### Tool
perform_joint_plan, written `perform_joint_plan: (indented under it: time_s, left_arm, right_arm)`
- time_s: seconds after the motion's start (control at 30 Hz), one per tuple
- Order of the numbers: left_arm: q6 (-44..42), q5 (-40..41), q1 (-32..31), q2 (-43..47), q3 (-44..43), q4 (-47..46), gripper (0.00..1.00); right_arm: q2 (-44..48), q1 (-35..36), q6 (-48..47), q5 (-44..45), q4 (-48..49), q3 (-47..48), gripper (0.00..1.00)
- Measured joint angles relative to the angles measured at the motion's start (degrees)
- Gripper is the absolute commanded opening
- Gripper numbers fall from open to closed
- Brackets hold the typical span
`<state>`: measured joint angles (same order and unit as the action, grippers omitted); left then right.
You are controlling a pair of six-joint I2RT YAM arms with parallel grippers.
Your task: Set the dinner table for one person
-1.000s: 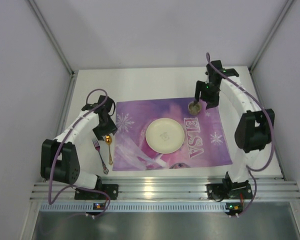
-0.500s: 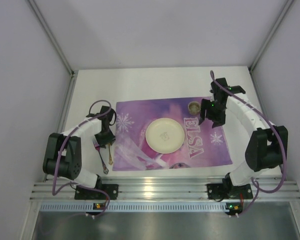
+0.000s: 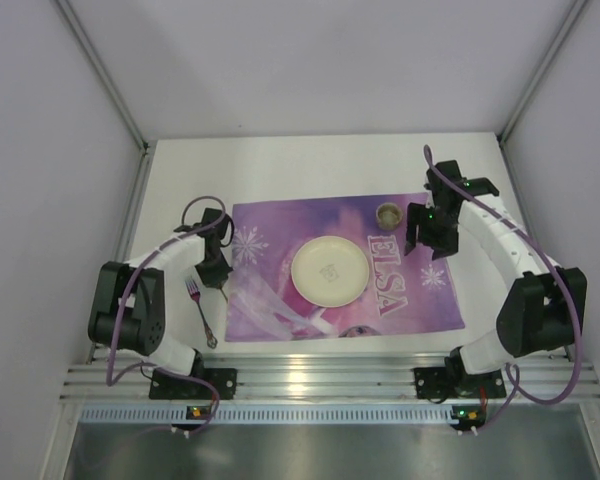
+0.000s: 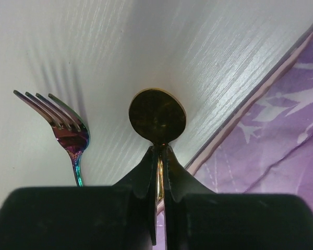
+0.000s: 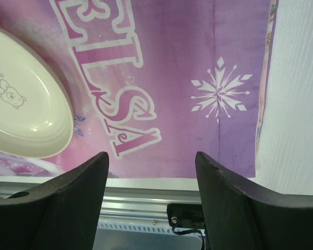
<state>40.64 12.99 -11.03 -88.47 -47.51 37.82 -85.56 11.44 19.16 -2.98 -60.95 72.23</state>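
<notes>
Your left claw (image 4: pixel 159 156) is pinched shut on the handle of a gold spoon (image 4: pixel 157 115). The spoon's bowl sits just off the left edge of the placemat (image 3: pixel 280 225), over the dinner table (image 3: pixel 310 165); whether it touches the top you cannot tell. A fork (image 4: pixel 68 130) lies on the white top just left of the spoon, farther out from the placemat and apart from both. Your right claw (image 5: pixel 151 161) is over the right part of the placemat, spread wide, with the purple print showing between its fingers. A cream plate (image 3: pixel 329 271) sits at the placemat's middle and a small cup (image 3: pixel 388 213) near its far edge, just left of the right claw. The dinner table is plain matte white and reaches past the placemat on every side. Pale walls (image 3: pixel 310 70) close it in, and a metal rail (image 3: pixel 320 380) runs along the near edge.
</notes>
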Motion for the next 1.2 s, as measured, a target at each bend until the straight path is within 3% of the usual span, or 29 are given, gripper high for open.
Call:
perform_joint_plan:
  time_s: [0.2, 0.43, 0.6, 0.8, 0.93, 1.2]
  left_arm:
    - [-1.0, 3.5, 0.0, -4.2, -4.9, 2.5, 0.0]
    - [-5.2, 14.1, 0.4, -9.4, -11.1, 4.8, 0.0]
    - [-8.5, 20.0, 0.7, -9.8, -21.3, 9.6, 0.0]
    - [-9.3, 16.9, -0.4, -9.5, -37.6, 12.5, 0.0]
    - [-8.3, 11.4, -6.3, -9.4, -43.4, 12.7, 0.0]
    - [-4.5, 0.2, -28.2, -17.3, -58.0, 10.4, 0.0]
  right_arm:
    - [0.1, 0.0, -0.1, -0.1, -0.9, -0.6, 0.67]
    - [1.0, 0.0, -0.2, -3.2, -1.0, -0.6, 0.68]
    - [2.7, 0.0, -0.7, -5.7, -0.3, -1.9, 0.81]
    - [4.7, 0.0, -1.0, -6.1, 0.0, -3.8, 0.93]
    - [6.4, 0.0, -0.3, -6.0, 0.2, -4.0, 1.0]
    - [14.1, 0.0, 2.6, -5.9, 0.2, -5.4, 1.0]
